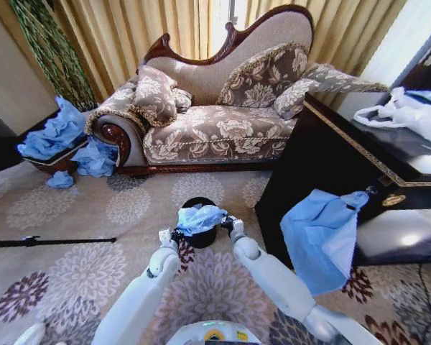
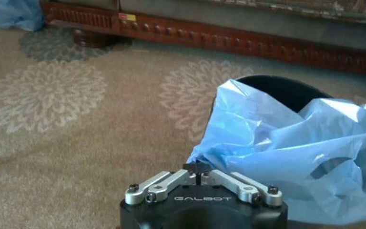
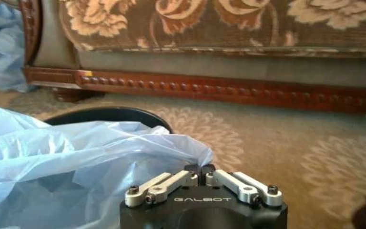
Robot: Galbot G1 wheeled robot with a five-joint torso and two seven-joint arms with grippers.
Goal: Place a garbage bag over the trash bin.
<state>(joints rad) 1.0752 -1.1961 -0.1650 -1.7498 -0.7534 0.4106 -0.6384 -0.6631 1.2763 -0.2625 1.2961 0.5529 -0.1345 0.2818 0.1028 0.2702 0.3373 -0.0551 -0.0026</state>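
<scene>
The small black trash bin (image 1: 201, 238) stands on the patterned carpet in front of the sofa. The light blue garbage bag (image 1: 200, 217) lies crumpled over its mouth. My left gripper (image 1: 174, 234) is at the bin's left side and my right gripper (image 1: 228, 223) at its right side. In the left wrist view the left gripper (image 2: 197, 169) is shut on a corner of the garbage bag (image 2: 297, 152), with the bin's rim (image 2: 285, 88) showing behind. In the right wrist view the right gripper (image 3: 200, 170) pinches the garbage bag's (image 3: 75, 162) edge beside the bin's rim (image 3: 106, 113).
A carved sofa (image 1: 215, 122) stands just behind the bin. A dark cabinet (image 1: 323, 158) rises close on the right, with a larger blue bag (image 1: 320, 233) hanging on it and white bags (image 1: 409, 115) on top. Blue bags (image 1: 57, 133) are piled at the left. A black rod (image 1: 43, 241) lies on the carpet.
</scene>
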